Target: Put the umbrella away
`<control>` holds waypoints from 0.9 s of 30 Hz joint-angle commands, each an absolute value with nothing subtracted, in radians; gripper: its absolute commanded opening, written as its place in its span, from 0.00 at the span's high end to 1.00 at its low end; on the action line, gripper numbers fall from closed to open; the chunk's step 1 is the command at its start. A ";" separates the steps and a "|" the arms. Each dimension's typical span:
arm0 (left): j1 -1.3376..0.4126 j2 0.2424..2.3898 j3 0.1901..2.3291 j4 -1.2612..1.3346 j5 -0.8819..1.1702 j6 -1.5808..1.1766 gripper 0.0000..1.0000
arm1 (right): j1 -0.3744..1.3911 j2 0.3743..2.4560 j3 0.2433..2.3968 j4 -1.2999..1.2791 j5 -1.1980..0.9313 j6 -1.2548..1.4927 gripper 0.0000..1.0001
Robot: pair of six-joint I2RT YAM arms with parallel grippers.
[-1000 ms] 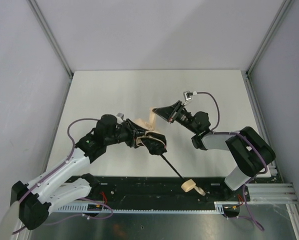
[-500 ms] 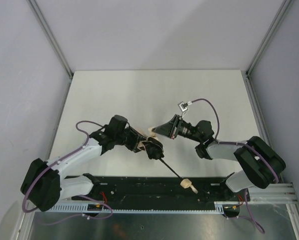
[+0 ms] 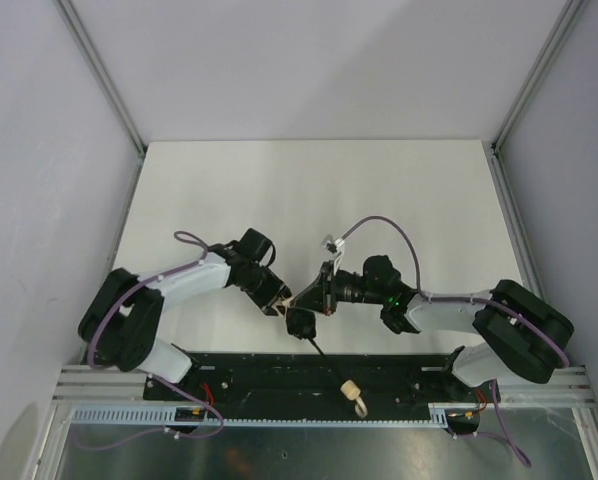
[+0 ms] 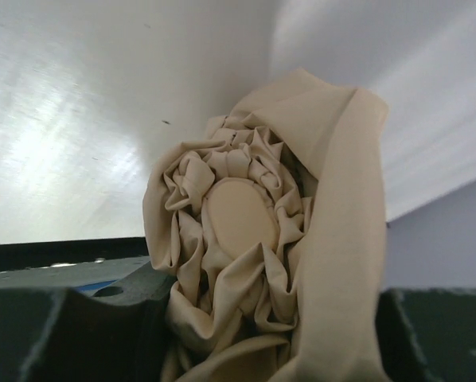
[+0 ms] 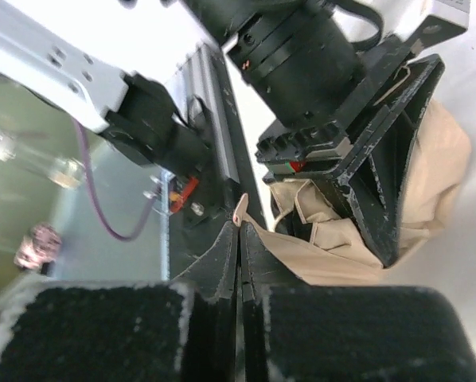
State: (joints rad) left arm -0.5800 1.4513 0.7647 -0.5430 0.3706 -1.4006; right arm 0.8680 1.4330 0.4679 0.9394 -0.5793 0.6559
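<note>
**1. umbrella** (image 4: 246,239). Beige cloth, folded. The canopy is gathered into a crumpled bundle, with pleats ringed round a smooth oval cap (image 4: 238,216). In the left wrist view, 1 broad fold of cloth runs down the right side. Location: held between the 2 grippers, over the white table (image 3: 309,190), about midway left to right and close to its near edge. The thin black shaft (image 3: 321,350) slants from the bundle toward the near right and crosses the black rail (image 3: 249,372). The pale handle (image 3: 350,389), with a small loop, sits over that rail, well apart from both grippers.

**2. left gripper** (image 3: 282,300). Reaches in from the left. Its 2 dark fingers (image 4: 55,334) clamp the canopy bundle from either side, and cloth fills the gap between them.

**3. right gripper** (image 5: 239,229). Reaches in from the right, nose to nose with the left gripper. Its 2 fingers (image 5: 126,334) are pressed together and pinch a thin edge of beige cloth, which pokes out just past the tips. The bulk of the bundle lies just beyond them, inside the left gripper.

**4. Surroundings.** Grey walls on 3 sides, metal frame posts (image 3: 104,80) at the far corners, and purple cables (image 3: 379,222) looping along each arm.
</note>
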 commanded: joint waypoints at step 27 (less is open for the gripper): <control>-0.621 1.755 0.980 -0.882 0.125 -0.972 1.00 | 1.421 1.849 1.081 0.121 0.228 -0.273 1.00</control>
State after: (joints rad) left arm -0.6128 1.7065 0.9928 -0.8867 0.1669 -0.9798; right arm 1.3716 1.7912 1.0203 0.1608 0.1410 -0.1860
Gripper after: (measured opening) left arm 0.409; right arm 0.009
